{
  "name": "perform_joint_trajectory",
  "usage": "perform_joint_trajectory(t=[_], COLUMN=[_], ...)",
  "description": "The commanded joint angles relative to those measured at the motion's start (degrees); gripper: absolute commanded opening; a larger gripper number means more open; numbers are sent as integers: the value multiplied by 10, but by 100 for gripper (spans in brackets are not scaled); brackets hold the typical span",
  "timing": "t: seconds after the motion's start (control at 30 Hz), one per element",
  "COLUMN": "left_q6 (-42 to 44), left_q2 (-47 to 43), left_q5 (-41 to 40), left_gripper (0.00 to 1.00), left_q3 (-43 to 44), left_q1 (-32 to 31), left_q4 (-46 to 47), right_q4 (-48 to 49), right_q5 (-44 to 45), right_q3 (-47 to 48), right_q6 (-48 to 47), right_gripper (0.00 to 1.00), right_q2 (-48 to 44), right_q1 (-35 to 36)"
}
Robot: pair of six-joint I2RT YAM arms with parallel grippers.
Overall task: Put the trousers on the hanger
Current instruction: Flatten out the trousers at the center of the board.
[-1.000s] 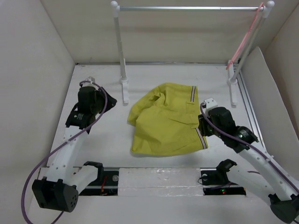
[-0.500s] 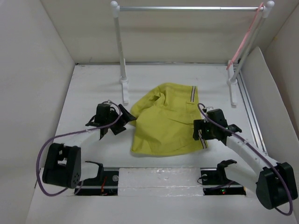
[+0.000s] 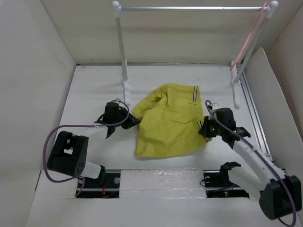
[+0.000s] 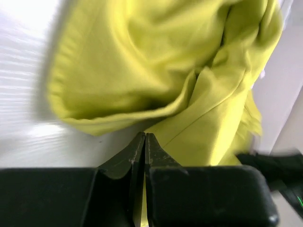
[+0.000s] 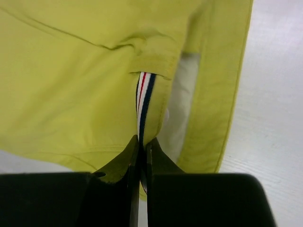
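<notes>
Both tools just snapped closed: right tool (image 5: 140, 144) pinching striped waistband (image 5: 143, 90) of trousers (image 3: 165, 123), left tool (image 4: 145, 141) at opposite fold, hold unclear. Trousers on counter (image 3: 94, 90), hanger (image 3: 248, 40) far off on rail (image 3: 189, 8). Ready to lift.

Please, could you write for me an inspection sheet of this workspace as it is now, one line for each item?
Surface: white table, with the garment lying on it.
Job's things: the trousers lie crumpled mid-table, striped waistband toward the right; the hanger hangs at the right end of the rack, with nothing on it.
Clutter: nothing seen.
Grippers: left claw shut at the trousers' left edge, seemingly pinching cloth; right claw shut on the striped waistband.
Cables: a purple cable loops along each arm; no snag visible.
Surroundings: white walls on three sides; the rack stands at the back.
</notes>
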Motion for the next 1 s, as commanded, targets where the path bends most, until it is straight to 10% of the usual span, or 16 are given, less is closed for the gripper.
perform_joint_trajectory(t=[0.0,0.27,0.43,0.5,0.7,0.97], left_q6=[40,174,207,207,126,79], left_q2=[-97,-227,-171,-136,-156,-31], left_q5=[-52,-260,-181,-88,15,-99], left_gripper=[0,0,0,1,58,90], left_q3=[96,488,633,568,222,201], left_q1=[47,99,99,75,-39,-244], left_q4=[-93,-365,-444,-466,-279,-225], right_q4=[-30,-238,-322,-358,-335,-281], right_q5=[15,-27,-59,14,134,124], right_q3=[137,592,824,832,715,673], right_q6=[-29,-134,-153,-162,-167,-180], right_gripper=[0,0,0,0,0,0], right_q2=[-110,-74,6,12,-15,-8], right_q1=[22,22,22,22,22,22])
